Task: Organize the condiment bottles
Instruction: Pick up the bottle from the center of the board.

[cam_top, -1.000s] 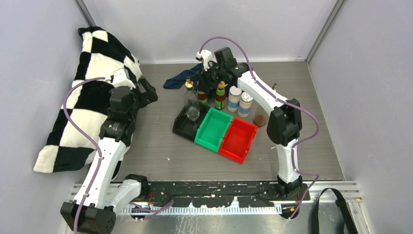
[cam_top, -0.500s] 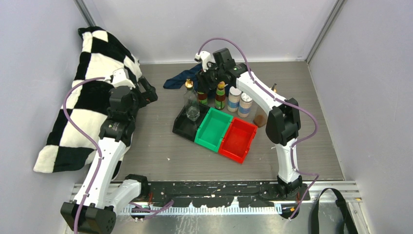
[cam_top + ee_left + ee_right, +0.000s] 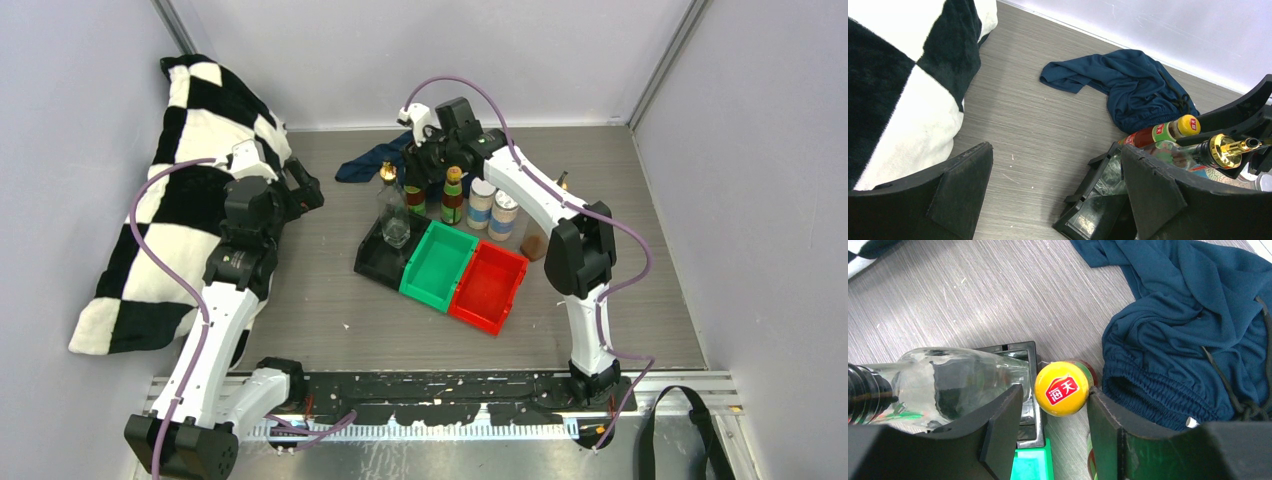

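Right gripper (image 3: pixel 1054 393) partly open astride the yellow cap of a dark bottle (image 3: pixel 1063 388), mid far edge of the table (image 3: pixel 330 300), just behind the black bin (image 3: pixel 372 262); one finger touches the cap, the other a sliver off; not clamped. Clear glass bottle (image 3: pixel 394 215) stands in the black bin; left gripper (image 3: pixel 1055 150) spread wide, empty, above the left side by the checkered blanket (image 3: pixel 908 100).

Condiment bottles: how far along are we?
One clear glass bottle stands in the black bin. The open right gripper straddles a yellow-capped bottle, not clamped. Outside the bins: that bottle, a second yellow-capped bottle and two white-capped jars; green bin and red bin hold nothing.
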